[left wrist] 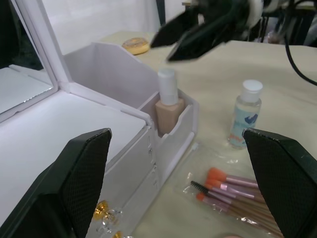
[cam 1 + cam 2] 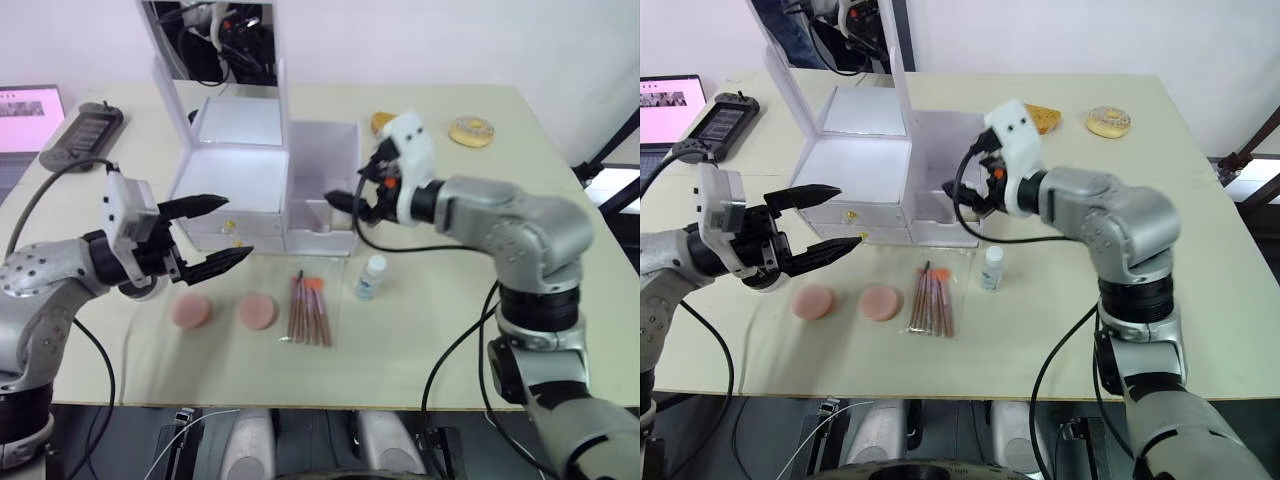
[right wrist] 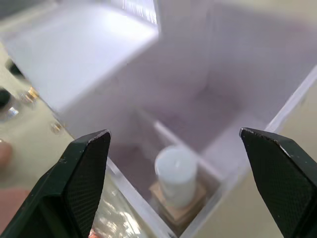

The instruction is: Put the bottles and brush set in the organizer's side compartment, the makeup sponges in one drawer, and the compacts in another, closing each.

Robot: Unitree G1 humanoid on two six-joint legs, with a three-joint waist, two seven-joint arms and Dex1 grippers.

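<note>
Right gripper [image 2: 362, 200] reaching over organizer's side compartment [image 2: 322, 190], fingers spread, above upright foundation bottle [image 1: 168, 106]; left gripper [image 2: 215, 235] hovering open before the drawers [image 2: 222, 233]

One bottle [image 1: 168, 101] stands in the organizer [image 2: 322, 185], seemingly its front slot; brushes [image 2: 306, 310] lie before it

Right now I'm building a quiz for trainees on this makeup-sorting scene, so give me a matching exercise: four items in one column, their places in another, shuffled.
Items:
1. foundation bottle
2. clear bottle
3. brush set
4. makeup sponges

Places:
A. on the table, left of the brushes
B. standing in the organizer's side compartment
C. lying on the table between the sponges and the clear bottle
D. upright on the table, right of the brushes

Pairs: 1-B, 2-D, 3-C, 4-A
</note>
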